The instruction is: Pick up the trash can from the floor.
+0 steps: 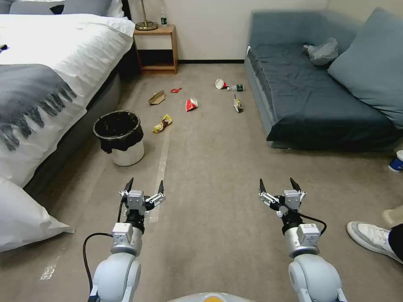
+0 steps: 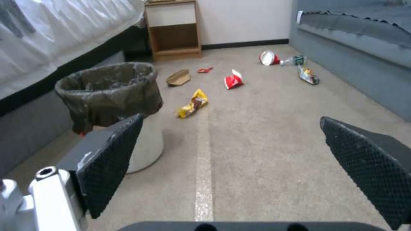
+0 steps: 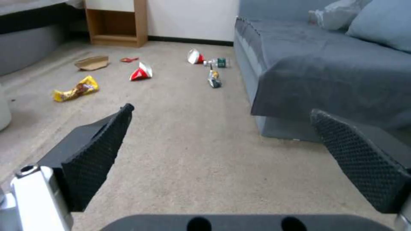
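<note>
**Two grippers released, trash can standing by the bed**

Two arms reach forward from my head camera, low over the floor, a beige-grey carpet. My left gripper hangs with its fingers spread wide and nothing between them; my right gripper is the same, released and empty, well apart from the left one.

I see the trash can upright on the floor, ahead of the left gripper and a little to its left, close beside the bed. It is a small round white bin with a black bag folded over its rim. From the left wrist camera the trash can sits just beyond one black ribbed finger, not touching it as far as I can tell.

A pale strip of tape runs along the carpet from near the left gripper toward the far wall, passing to the right of the trash can. Farther off, litter lies scattered: a yellow wrapper just right of the bin, a red cup, a brown cardboard piece and a small bottle near the sofa on the right. A wooden nightstand stands against the far wall.
</note>
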You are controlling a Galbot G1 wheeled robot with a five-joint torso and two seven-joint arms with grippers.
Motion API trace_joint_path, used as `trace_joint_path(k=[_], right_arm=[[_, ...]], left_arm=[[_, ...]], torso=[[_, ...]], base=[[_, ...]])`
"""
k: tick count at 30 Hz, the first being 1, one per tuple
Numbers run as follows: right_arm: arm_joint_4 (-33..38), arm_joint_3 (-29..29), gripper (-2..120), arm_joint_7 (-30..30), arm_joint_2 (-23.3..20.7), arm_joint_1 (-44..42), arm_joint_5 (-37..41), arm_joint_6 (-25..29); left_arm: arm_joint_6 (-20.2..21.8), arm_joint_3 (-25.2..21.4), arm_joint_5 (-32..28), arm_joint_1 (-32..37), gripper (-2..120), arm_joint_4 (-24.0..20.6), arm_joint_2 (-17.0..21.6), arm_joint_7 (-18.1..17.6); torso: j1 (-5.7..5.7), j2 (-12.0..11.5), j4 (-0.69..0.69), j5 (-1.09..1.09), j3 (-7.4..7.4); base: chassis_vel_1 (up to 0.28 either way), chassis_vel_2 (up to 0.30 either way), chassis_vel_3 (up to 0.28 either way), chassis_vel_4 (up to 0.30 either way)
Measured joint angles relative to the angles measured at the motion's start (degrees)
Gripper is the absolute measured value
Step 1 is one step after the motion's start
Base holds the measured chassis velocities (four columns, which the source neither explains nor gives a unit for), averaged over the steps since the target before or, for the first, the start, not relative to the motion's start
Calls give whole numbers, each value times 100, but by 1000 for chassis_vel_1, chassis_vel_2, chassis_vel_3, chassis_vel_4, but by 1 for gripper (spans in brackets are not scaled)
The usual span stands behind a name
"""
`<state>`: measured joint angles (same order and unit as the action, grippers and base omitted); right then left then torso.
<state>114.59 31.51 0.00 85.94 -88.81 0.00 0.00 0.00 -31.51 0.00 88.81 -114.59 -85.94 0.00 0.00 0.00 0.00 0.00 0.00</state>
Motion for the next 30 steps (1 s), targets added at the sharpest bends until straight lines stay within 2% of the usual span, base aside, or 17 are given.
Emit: trace_joint_path(k=[30], right_arm=[[0,0,100,0,0,0,0,0]], left_arm=[[0,0,0,0,100,0,0,0]], torso=[[0,0,0,0,0]], base=[[0,0,0,0]])
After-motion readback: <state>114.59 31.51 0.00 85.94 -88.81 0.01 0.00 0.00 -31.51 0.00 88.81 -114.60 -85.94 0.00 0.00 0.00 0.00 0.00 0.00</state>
